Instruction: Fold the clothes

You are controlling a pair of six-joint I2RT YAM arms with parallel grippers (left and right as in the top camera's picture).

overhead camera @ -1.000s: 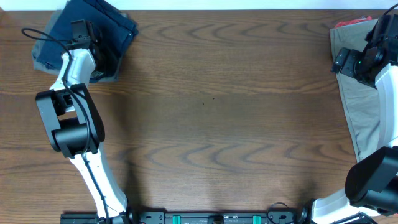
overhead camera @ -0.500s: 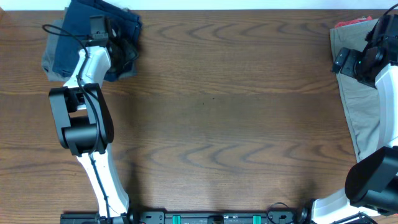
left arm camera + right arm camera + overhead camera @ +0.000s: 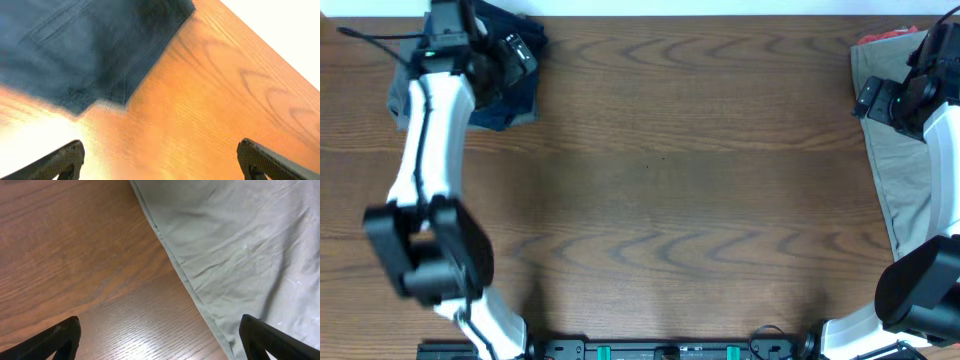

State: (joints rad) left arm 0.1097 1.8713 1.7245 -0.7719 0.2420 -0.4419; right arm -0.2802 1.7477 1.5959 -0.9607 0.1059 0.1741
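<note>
At the far-left corner of the tabletop (image 3: 670,180), dark navy shorts (image 3: 85,45) are seen bundled in layers, with the left gripper (image 3: 162,160) held open nearby. At the right edge, khaki shorts (image 3: 250,245) are spread flat, wrinkled, under the open right gripper (image 3: 160,340).

Matt navy cloth shorts (image 3: 90,45), khaki cloth shorts (image 3: 250,245), glossy wood-grain table (image 3: 670,180).

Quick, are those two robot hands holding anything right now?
Left gripper: open, holding nothing, near the dark navy blue cotton shorts.
Right gripper: open, holding nothing, over the edge of the khaki-beige shorts.
</note>
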